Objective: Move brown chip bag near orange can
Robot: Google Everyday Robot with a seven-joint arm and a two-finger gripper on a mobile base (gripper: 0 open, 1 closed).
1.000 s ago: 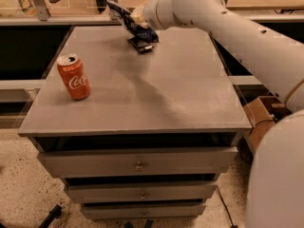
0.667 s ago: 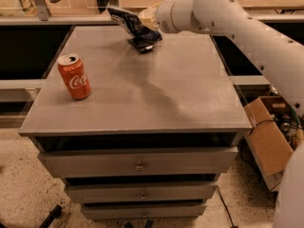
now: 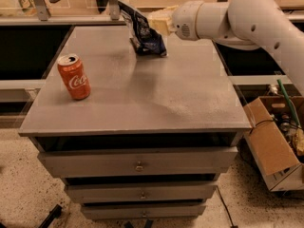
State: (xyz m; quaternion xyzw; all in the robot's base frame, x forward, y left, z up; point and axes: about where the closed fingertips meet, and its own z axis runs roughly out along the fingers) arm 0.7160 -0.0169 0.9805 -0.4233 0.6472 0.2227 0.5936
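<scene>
At the far edge of the cabinet top (image 3: 190, 99) the gripper (image 3: 160, 23) touches the right side of the brown chip bag (image 3: 146, 34), held or not I cannot tell, while the orange can (image 3: 74, 76) stands well apart, near the left edge.

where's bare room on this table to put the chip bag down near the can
Bare tabletop runs from right of the orange can to the right edge. Crowded only at the back, where the gripper is at the brown chip bag.
</scene>
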